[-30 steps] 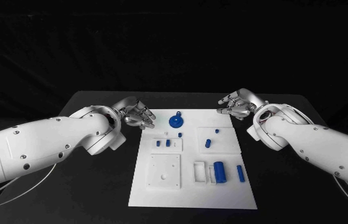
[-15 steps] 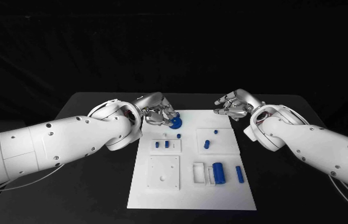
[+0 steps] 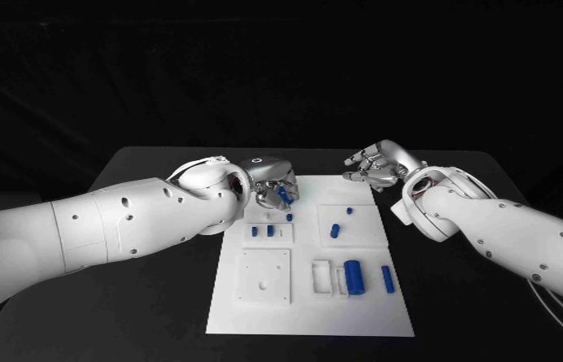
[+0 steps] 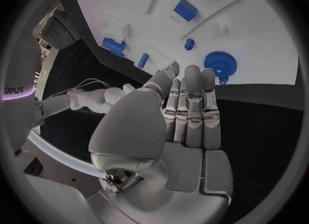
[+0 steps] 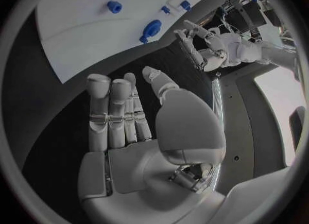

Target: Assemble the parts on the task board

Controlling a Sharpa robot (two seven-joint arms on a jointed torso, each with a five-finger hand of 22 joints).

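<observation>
The white task board (image 3: 307,313) lies in the middle of the black table. A blue gear-like part (image 3: 284,195) sits at its far left corner, partly hidden by my left hand (image 3: 268,180). In the left wrist view the left hand (image 4: 183,116) has straight, empty fingers, and the gear (image 4: 220,63) lies just past their tips. My right hand (image 3: 377,167) hovers beyond the board's far right corner; its fingers (image 5: 113,116) are spread and hold nothing. Small blue pegs (image 3: 270,231) (image 3: 336,231) and a thick blue cylinder (image 3: 355,277) rest on the board.
A white square block (image 3: 265,276) and a white bracket (image 3: 323,276) stand on the board's near half, with a slim blue pin (image 3: 388,279) to their right. Black table (image 3: 141,313) surrounds the board on both sides.
My left hand has swung right from beside the board to over its far left corner, covering part of the blue gear. The right hand has barely shifted.
</observation>
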